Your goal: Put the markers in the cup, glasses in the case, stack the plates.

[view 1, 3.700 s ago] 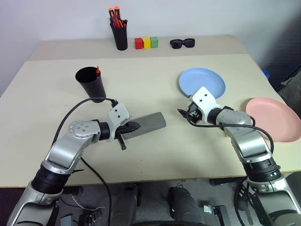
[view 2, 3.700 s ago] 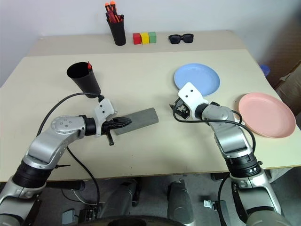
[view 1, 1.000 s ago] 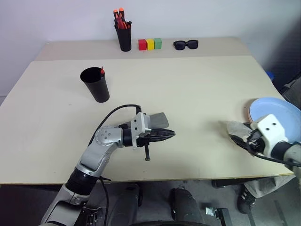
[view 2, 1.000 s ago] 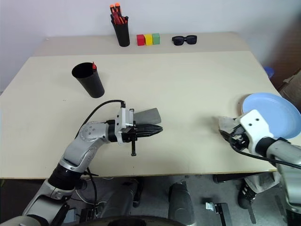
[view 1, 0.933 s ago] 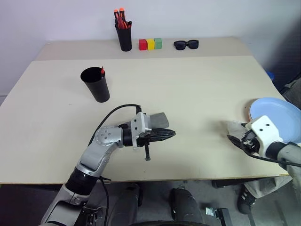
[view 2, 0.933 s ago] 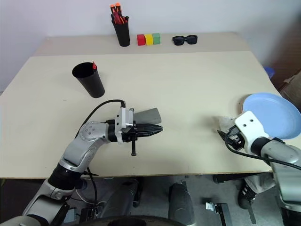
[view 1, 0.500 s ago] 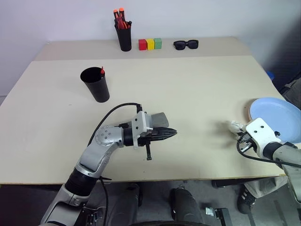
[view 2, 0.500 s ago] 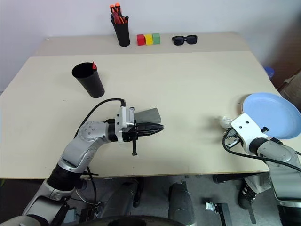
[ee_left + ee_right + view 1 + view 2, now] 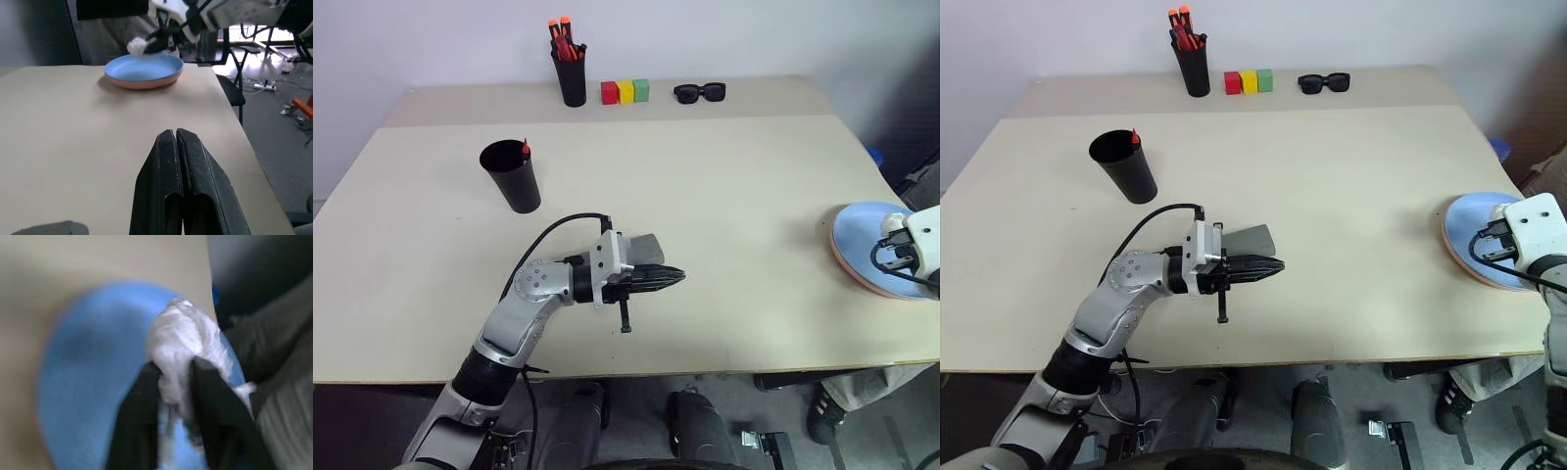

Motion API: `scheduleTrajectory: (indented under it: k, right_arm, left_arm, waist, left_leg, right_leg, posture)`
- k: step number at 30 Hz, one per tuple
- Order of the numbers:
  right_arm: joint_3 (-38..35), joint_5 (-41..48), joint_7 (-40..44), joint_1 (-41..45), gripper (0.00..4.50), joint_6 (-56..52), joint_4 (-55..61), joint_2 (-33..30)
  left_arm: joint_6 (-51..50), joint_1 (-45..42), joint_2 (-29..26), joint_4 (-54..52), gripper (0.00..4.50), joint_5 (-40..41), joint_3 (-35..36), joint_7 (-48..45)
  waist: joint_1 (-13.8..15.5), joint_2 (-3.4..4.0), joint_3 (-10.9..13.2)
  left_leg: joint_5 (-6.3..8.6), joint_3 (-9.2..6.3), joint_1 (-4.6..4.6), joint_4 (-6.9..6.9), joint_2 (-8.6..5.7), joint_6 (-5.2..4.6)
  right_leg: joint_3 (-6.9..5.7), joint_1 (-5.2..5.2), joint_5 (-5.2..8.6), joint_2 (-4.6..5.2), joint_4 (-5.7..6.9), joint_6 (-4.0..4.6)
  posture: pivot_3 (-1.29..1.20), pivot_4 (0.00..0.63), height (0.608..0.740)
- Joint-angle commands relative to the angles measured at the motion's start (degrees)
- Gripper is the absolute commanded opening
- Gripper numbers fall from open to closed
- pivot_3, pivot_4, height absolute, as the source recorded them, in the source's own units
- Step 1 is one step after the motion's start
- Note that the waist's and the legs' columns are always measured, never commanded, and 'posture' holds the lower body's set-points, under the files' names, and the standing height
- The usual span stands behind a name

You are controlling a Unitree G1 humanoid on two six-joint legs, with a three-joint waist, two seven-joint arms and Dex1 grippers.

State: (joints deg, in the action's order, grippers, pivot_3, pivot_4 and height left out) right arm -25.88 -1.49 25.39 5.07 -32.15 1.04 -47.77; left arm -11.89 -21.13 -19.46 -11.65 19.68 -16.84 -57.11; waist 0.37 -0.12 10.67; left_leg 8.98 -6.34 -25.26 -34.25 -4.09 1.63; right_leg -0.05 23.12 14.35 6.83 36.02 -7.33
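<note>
Mid-table (image 9: 734,186) open; cup (image 9: 511,175) blocks far-left.

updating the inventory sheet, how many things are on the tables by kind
plates: 2, blue plate on pink plate
cups: 2, black cup, pen holder
blocks: 3, red, yellow, green
sunglasses: 1
grey case: 1
total: 9

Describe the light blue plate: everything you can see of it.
The light blue plate is round, shallow, smooth plastic by its look, with a raised rim. It lies flat on the pink plate, whose edge peeks out beneath, at the table's right edge. The right gripper, pinching a crumpled white wad, hovers over the plate.
</note>
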Motion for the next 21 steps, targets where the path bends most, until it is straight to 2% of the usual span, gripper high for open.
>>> scheduleTrajectory:
  k: [1,4,6,14,21]
  right_arm:
    - [0.5,0.3,1.1,1.7,2.94,3.8,-0.5,-2.2]
    - [1.4,0.7,2.6,1.8,4.46,6.1,0.0,-2.7]
    - [2.0,2.0,4.2,2.3,4.46,8.3,1.4,-2.3]
    - [8.4,18.7,16.1,7.4,4.46,8.3,14.3,5.7]
    - [14.7,21.9,22.3,13.4,4.46,8.6,7.4,6.8]
  left_arm:
    - [0.7,-0.5,-0.5,-1.5,0.00,0.0,1.8,1.2]
    - [0.8,0.3,-1.4,-1.6,0.00,-0.1,3.3,2.3]
    - [1.0,0.9,-2.5,-1.3,0.00,-0.4,5.1,3.6]
    - [-2.1,8.5,-10.7,-4.9,0.00,1.2,23.2,13.8]
    - [-2.0,20.2,-14.7,-5.4,0.00,2.3,36.6,17.3]
  waist:
    - [-0.1,0.05,0.0]
    - [-0.1,0.05,0.0]
    - [-0.1,0.05,0.0]
    - [-1.2,0.03,0.0]
    - [-1.0,0.00,0.0]
  left_leg:
    - [0.00,0.00,0.00,0.00,0.00,0.00]
    - [0.00,0.00,0.00,0.00,0.00,0.00]
    - [0.00,0.00,0.00,0.00,0.00,-0.01]
    - [0.00,-0.17,0.02,0.06,0.08,-0.01]
    - [0.02,-0.24,-0.01,0.04,0.05,0.00]
  right_leg:
    - [0.00,0.01,0.00,0.00,0.01,0.00]
    - [0.00,0.01,-0.01,0.00,0.02,-0.02]
    - [0.00,0.01,-0.01,0.00,0.01,-0.03]
    - [-0.01,0.04,0.01,-0.05,0.07,-0.09]
    - [0.00,0.02,0.03,0.01,-0.02,-0.04]
  posture:
    - [0.00,0.150,0.740]
    - [0.00,0.150,0.740]
    - [0.00,0.150,0.740]
    - [0.00,0.150,0.740]
    - [0.00,0.150,0.740]
